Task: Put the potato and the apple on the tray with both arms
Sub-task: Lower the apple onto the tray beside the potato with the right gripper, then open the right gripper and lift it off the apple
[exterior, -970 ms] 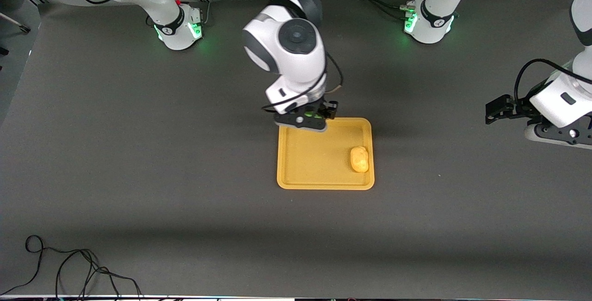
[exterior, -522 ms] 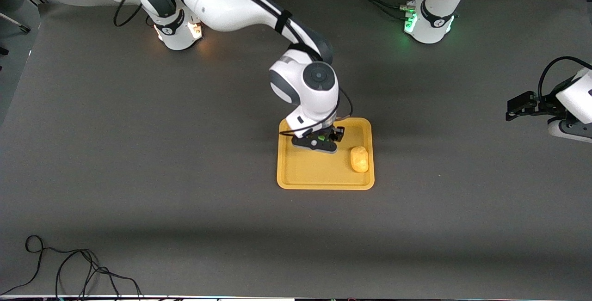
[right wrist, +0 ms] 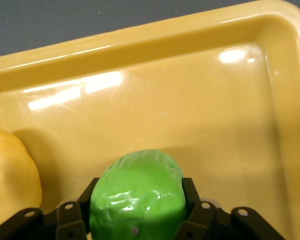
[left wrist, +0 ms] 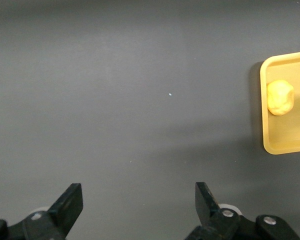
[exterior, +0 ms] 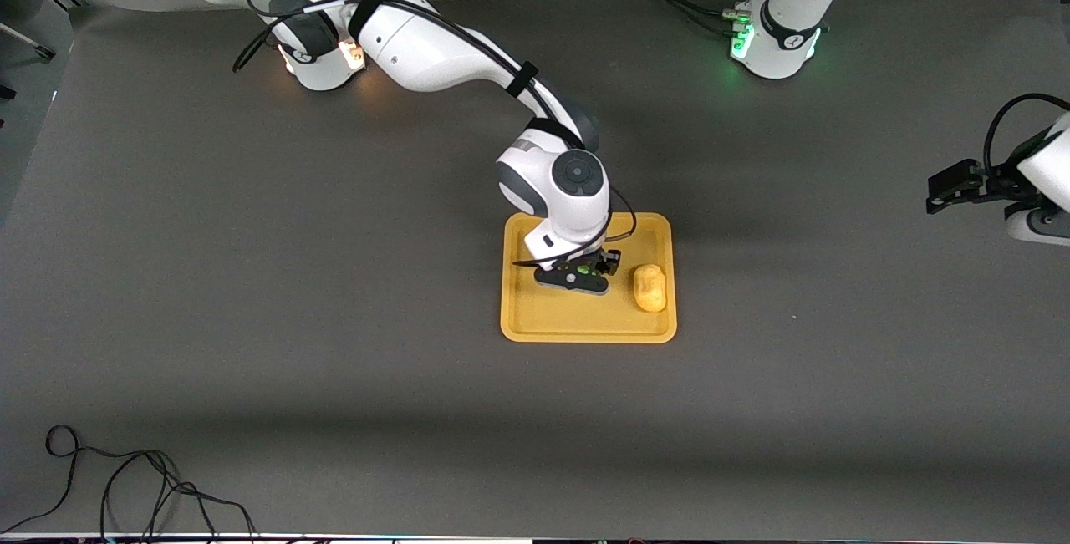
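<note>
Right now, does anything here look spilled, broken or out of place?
Nothing stands out. The potato lies in the tray, the right gripper holds the apple over it, and the left gripper waits open.

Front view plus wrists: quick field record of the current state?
tray: mid-table
potato: lying in tray, at the left arm's end
apple: clamped in right gripper, low over tray floor, beside potato
left gripper: open, empty, waiting over bare table past the tray's left-arm end
remaining: apple not yet released
</note>
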`<state>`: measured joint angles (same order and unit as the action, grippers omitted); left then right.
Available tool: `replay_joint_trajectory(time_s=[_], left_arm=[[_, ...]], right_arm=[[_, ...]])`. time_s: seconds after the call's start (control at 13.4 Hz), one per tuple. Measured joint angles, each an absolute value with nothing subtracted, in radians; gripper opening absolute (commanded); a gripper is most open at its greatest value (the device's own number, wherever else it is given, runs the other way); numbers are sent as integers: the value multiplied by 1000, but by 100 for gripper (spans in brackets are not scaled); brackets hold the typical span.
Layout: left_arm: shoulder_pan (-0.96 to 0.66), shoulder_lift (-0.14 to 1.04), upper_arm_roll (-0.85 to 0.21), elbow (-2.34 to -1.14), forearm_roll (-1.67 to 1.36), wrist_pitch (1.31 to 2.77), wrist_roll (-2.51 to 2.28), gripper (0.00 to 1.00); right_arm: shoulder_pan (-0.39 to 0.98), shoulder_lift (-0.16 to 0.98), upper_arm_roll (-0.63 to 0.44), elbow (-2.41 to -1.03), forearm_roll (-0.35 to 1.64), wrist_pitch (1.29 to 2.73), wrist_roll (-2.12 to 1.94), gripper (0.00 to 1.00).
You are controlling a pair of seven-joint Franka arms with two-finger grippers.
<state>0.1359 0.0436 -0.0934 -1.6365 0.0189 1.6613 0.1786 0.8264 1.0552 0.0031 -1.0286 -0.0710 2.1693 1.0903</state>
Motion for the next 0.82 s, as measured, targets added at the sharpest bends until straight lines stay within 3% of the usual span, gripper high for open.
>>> replay_joint_trajectory(time_s=[0.15, 0.3, 0.52, 0.82], left_arm=[[161, 19, -82, -1637, 20, 1653, 178, 100], [170, -10, -49, -1637, 20, 1636, 180, 100], [66, -35, 75, -1638, 18, 1621, 181, 100], [18, -47, 72, -1639, 18, 1605, 180, 100]], right_arm=[[827, 1065, 3, -1028, -71, 2184, 1090, 44], [829, 1070, 3, -1026, -71, 2188, 1090, 99], [838, 1073, 4, -1022, -71, 2190, 1090, 100], [828, 1023, -4, -963, -71, 2092, 1090, 100]])
